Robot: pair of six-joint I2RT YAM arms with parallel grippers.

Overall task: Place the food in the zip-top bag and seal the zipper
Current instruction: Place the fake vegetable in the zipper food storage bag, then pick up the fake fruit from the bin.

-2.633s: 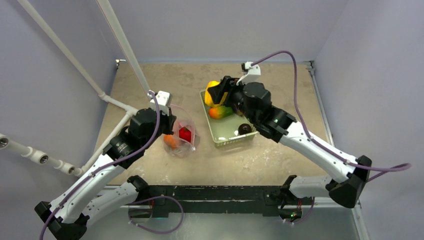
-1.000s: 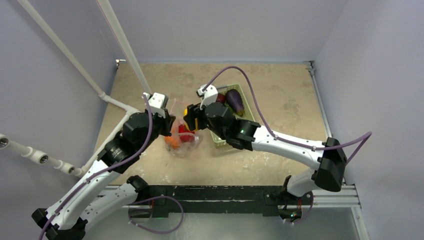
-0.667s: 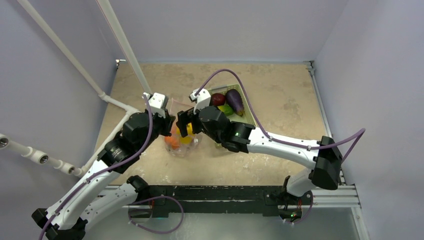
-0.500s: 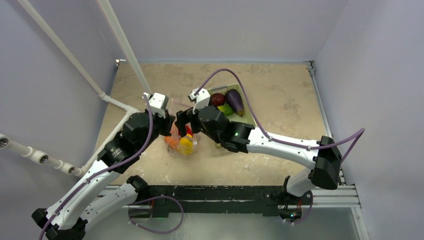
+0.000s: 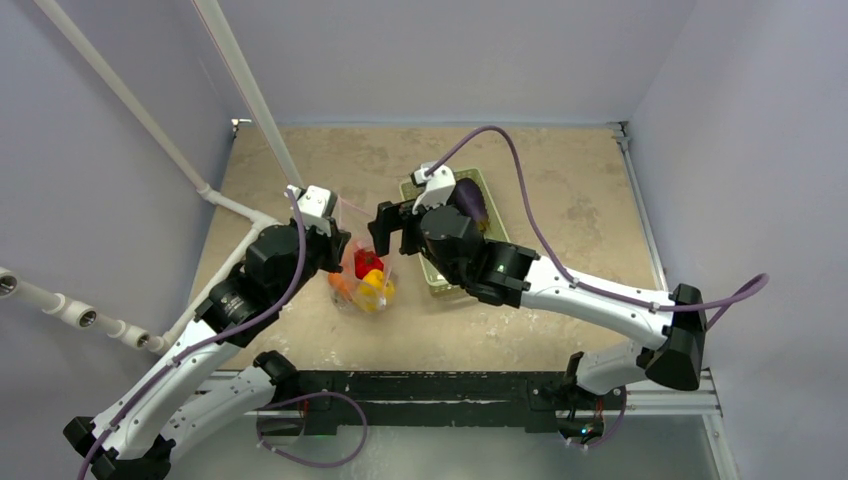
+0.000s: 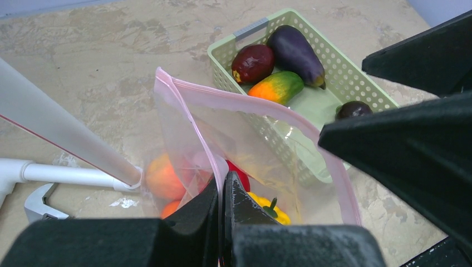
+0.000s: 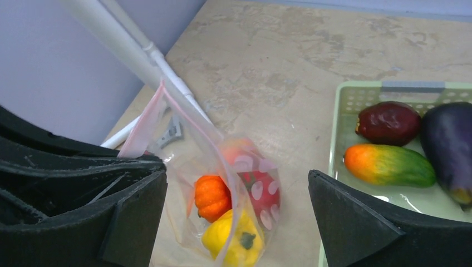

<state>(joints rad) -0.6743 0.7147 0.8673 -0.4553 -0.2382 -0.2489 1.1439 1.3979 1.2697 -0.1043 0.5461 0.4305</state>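
Observation:
The clear zip-top bag (image 5: 362, 278) stands open on the table, left of the basket. My left gripper (image 5: 338, 246) is shut on its near mouth edge; in the left wrist view the pads (image 6: 214, 194) pinch the pink zipper strip (image 6: 186, 119). A yellow pepper (image 7: 234, 240), orange pumpkin (image 7: 211, 197), red apple (image 7: 261, 192) and a peach (image 6: 164, 177) lie inside the bag. My right gripper (image 5: 393, 226) is open and empty above the bag's right side; it also shows in the right wrist view (image 7: 237, 173). No slider tab shows.
The pale green basket (image 6: 222, 51) holds a purple eggplant (image 6: 295, 50), a dark red fruit (image 6: 253, 63), an orange-green fruit (image 6: 276, 87) and a dark plum (image 6: 353, 109). White pipes (image 5: 235, 205) run down the table's left side, close behind the bag.
My right gripper carried the yellow pepper from the basket to the bag, let it go inside, and has drawn back up and right, open. The left gripper kept its hold.

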